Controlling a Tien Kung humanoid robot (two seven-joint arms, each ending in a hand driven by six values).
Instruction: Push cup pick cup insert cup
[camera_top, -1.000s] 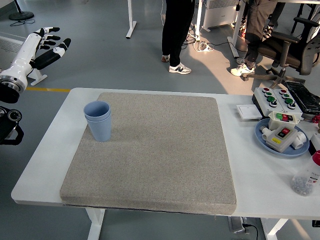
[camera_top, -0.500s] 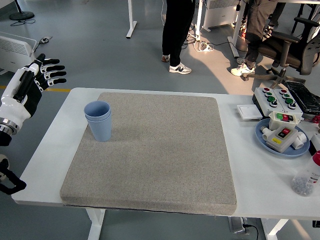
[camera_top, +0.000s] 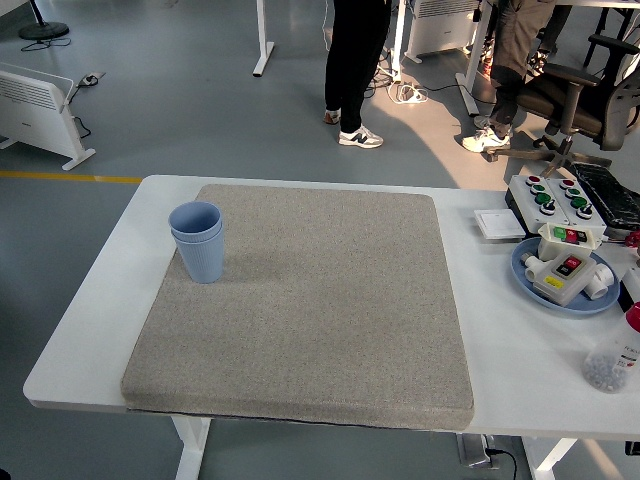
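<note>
We see two blue cups (camera_top: 198, 243) nested one inside the other, standing upright on a grey mat (camera_top: 300, 300) near the mat's far left corner. The inner cup's rim sits a little above the outer one's, so both rims show as stacked bands. Their mouth is open and looks empty from here.

The mat covers most of the white tabletop (camera_top: 100, 300), leaving a bare strip along the left edge and a wider bare area on the right. Its near edge lies close to the table's near edge.

Neither of the robot's hands appears in this view, so we cannot say whether their fingers are released, clenched or grasping anything. Nothing touches the cups.

On the right part of the tabletop we find a blue plate (camera_top: 530, 280) carrying a white box with a red and a green button (camera_top: 562, 265). Just beyond it, at the far right corner, lies a control box with several red and green buttons (camera_top: 555, 195), and beside that, towards the mat, a small flat white square (camera_top: 495, 223). Near the right edge stands a clear bottle (camera_top: 612, 355) with small dark bits at its bottom.

Beyond the table, on the grey floor, a person's legs in dark trousers and white shoes (camera_top: 352, 70) stand, well apart from the tabletop. A black office chair (camera_top: 585, 90) is at the upper right, and a white radiator (camera_top: 40, 100) at the upper left.
</note>
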